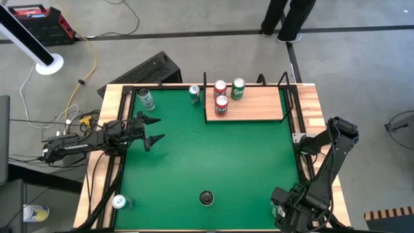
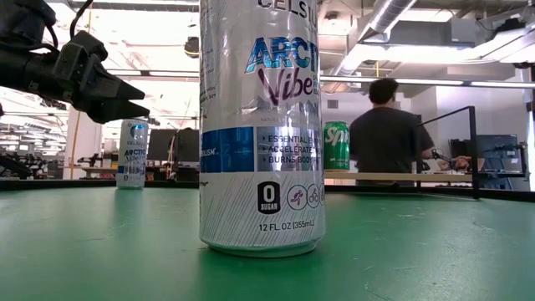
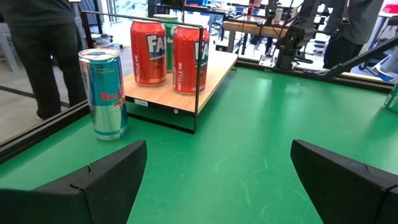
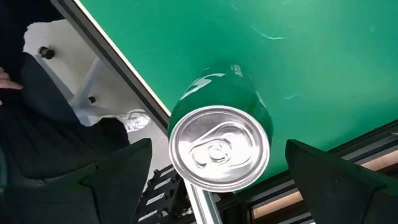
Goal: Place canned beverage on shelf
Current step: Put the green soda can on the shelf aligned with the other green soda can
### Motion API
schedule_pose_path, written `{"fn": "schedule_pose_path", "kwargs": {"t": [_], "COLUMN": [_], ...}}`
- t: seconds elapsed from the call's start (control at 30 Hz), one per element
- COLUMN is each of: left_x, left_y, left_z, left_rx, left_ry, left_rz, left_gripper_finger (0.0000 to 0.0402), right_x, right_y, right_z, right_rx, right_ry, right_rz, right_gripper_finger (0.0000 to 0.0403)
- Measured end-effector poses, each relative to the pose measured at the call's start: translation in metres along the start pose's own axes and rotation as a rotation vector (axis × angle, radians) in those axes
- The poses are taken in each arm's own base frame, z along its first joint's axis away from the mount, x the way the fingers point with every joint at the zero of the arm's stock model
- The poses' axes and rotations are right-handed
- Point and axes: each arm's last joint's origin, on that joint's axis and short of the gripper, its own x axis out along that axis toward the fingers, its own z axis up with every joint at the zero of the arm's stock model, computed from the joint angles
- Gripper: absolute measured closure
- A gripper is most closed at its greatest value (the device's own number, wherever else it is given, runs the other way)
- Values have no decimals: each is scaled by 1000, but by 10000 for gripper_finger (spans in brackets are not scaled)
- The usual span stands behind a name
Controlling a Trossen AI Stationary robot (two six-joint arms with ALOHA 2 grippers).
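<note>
The shelf (image 1: 252,107) sits at the far edge of the green desk (image 1: 207,162), toward the right side — a light-wood platform with thin black posts. Three cans already stand on its left end: two red cans (image 1: 220,105) close together and a green can (image 1: 238,89) just beside them. In the left wrist view the two red cans (image 3: 189,59) stand near the shelf's (image 3: 211,71) front corner, with the green one partly hidden behind them.

Just off the shelf's left end, on the desk, stands a slim blue-and-silver can (image 1: 194,94); the left wrist view shows it (image 3: 104,93) upright, near the shelf but not touching it. Farther left, near the far-left corner, a silver can (image 1: 146,99) stands by the desk's border. Another can (image 1: 119,202) stands at the near-left corner, and one (image 1: 206,197) stands at the middle of the near edge — it fills the low view as a tall silver can (image 2: 261,125).

The left gripper (image 1: 154,129) hovers over the left part of the desk, fingers spread wide apart and holding nothing, pointed toward the shelf. The right gripper (image 1: 281,210) is at the near-right corner, its fingers also wide apart; between them in the right wrist view is a green can (image 4: 219,146), seen from above, not clamped.

A person (image 2: 383,130) in dark clothing stands beyond the desk.
</note>
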Motion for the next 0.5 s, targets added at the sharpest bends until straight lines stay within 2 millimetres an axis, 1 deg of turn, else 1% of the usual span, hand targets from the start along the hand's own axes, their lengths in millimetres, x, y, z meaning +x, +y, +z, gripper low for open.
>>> {"fn": "schedule_pose_path", "kwargs": {"t": [0.27,0.5], "left_x": [0,0], "left_y": [0,0], "left_z": [0,0], "left_rx": [0,0], "left_ry": [0,0], "left_rz": [0,0], "left_gripper_finger": [20,20], "right_x": [1,1], "right_y": [1,1], "right_z": [0,1], "right_rx": [-1,1], "right_ry": [-2,-50], "right_rz": [10,12], "right_gripper_finger": [9,9]}}
